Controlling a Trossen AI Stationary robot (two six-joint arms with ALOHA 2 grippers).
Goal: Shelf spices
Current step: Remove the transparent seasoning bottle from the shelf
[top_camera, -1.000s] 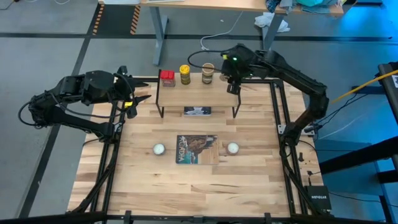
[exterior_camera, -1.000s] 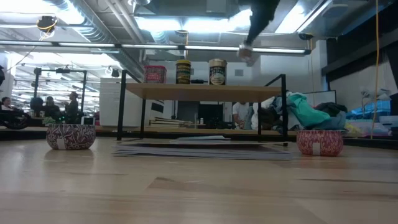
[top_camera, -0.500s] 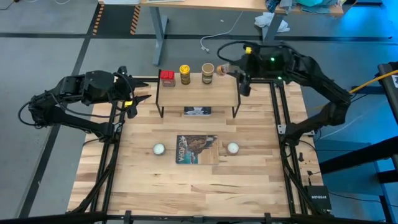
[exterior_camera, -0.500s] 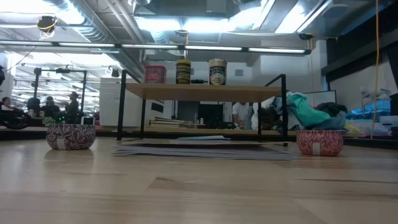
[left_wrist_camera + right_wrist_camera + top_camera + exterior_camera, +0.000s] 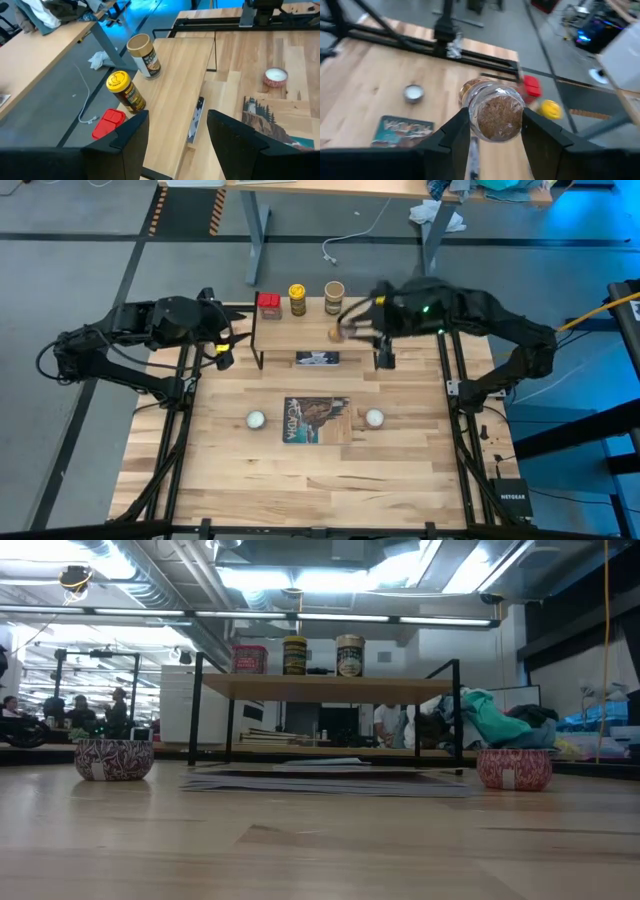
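Observation:
The shelf stands at the table's far middle. On its far edge stand a red square tin, a yellow-lidded dark jar and a wider tan jar; the low view shows them in a row. My right gripper hangs over the shelf's right half, shut on a tiny brownish jar. My left gripper is open and holds nothing; it hovers just off the shelf's left end. Neither gripper shows in the low view. My right gripper pinches the tiny jar by its round sides, one finger on each side. One round end of the jar, full of brown spice, faces the wrist camera. The fingers slant down from the table's right side. The jar is lifted clear, above the shelf board.
A picture book lies at mid-table with a small round white tin on either side. A flat dark card lies under the shelf. Black frame rails run along both table sides.
My right gripper, still shut on the tiny jar, has risen out of the low view. It has swung from beyond the shelf's far right corner toward the table's left and near side, until it hangs over the shelf board, and its wrist has tipped on the way.

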